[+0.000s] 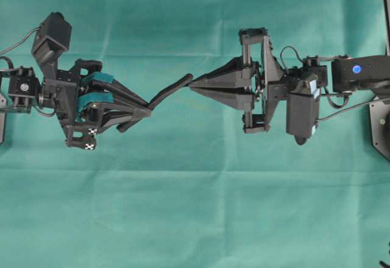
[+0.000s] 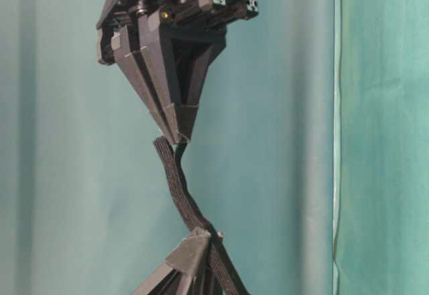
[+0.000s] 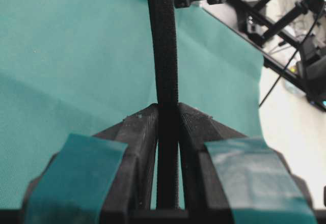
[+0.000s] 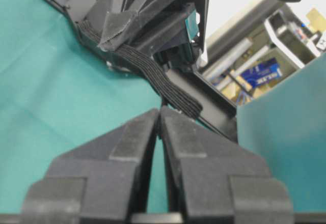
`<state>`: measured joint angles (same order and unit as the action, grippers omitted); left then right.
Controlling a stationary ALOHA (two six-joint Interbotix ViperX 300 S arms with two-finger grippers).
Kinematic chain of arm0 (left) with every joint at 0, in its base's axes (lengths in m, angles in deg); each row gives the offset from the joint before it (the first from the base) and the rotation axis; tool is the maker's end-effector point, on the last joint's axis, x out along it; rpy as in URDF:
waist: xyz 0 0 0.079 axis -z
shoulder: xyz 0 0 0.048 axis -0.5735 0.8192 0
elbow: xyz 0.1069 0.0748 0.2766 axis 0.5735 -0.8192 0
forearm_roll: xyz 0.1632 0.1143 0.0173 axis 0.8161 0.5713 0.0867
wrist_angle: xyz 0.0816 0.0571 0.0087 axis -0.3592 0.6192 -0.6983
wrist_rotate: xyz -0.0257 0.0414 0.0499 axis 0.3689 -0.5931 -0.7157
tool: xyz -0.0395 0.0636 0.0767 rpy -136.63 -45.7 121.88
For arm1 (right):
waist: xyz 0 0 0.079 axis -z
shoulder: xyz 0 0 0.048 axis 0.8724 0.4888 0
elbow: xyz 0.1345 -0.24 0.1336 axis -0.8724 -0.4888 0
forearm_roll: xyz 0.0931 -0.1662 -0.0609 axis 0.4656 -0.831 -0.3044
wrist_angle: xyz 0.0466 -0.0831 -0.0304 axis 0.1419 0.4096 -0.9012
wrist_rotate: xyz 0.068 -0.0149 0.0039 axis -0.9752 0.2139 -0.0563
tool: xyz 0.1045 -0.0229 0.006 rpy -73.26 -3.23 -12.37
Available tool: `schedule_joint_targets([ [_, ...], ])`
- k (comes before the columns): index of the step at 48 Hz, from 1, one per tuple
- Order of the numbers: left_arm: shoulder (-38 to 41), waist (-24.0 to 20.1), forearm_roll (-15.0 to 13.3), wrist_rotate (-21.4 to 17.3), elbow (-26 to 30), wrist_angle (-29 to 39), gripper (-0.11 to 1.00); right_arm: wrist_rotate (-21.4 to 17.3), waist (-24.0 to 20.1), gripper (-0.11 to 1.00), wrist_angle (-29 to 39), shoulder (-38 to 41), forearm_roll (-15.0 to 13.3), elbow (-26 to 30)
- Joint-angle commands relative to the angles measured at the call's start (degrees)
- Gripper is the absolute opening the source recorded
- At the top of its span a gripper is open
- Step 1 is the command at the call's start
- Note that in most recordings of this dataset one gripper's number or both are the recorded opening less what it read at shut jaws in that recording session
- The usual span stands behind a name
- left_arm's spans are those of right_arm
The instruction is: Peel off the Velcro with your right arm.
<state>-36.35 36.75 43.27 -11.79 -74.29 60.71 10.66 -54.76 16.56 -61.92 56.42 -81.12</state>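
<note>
Black Velcro (image 1: 169,91) clamped in left gripper (image 1: 146,108), long axis running straight toward right gripper (image 1: 192,86); tips nearly closed, grip unclear.

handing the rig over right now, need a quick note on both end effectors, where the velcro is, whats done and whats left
Left end effector: shut on the Velcro, holding it above the green cloth.
Right end effector: tips nearly together at the strip's free end; the views do not show whether it has a firm pinch.
Velcro: spans the gap between the two end effectors, slightly wavy.
Done: strip lifted and presented, right arm at its end.
Left: confirm the right pinch, then pull away to peel.
</note>
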Motion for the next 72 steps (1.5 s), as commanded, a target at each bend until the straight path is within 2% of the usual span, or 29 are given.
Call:
schedule_joint_targets([
  [1,-0.35,0.18,0.0,-0.09,1.41,-0.62,0.1,-0.18,0.18,-0.02,-0.44,-0.53,0.18,0.79],
  [5,-0.35,0.18,0.0,-0.09,1.41,-0.62,0.1,-0.09,0.18,0.1,-0.44,-0.53,0.18,0.79],
  [7,-0.35,0.18,0.0,-0.09,1.41,-0.7,0.1,-0.09,0.18,0.12,-0.44,-0.53,0.18,0.7],
  [34,-0.35,0.44,0.0,-0.09,1.32,-0.62,0.1,0.18,0.35,0.11,-2.55,-0.35,0.18,1.23],
  [38,-0.35,0.35,0.0,-0.09,1.41,-0.62,0.1,0.26,0.35,0.09,-2.99,-0.35,0.18,1.23],
  [44,-0.35,0.35,0.0,-0.09,1.32,-0.62,0.1,0.53,0.35,-0.05,-2.99,-0.26,0.18,0.88],
  [48,-0.35,0.44,0.0,-0.09,1.32,-0.62,0.1,0.53,0.35,-0.1,-2.99,-0.35,0.09,0.79],
  [72,-0.35,0.44,0.0,-0.09,1.32,-0.62,0.1,0.44,0.35,-0.1,-2.9,0.26,-0.09,0.53],
])
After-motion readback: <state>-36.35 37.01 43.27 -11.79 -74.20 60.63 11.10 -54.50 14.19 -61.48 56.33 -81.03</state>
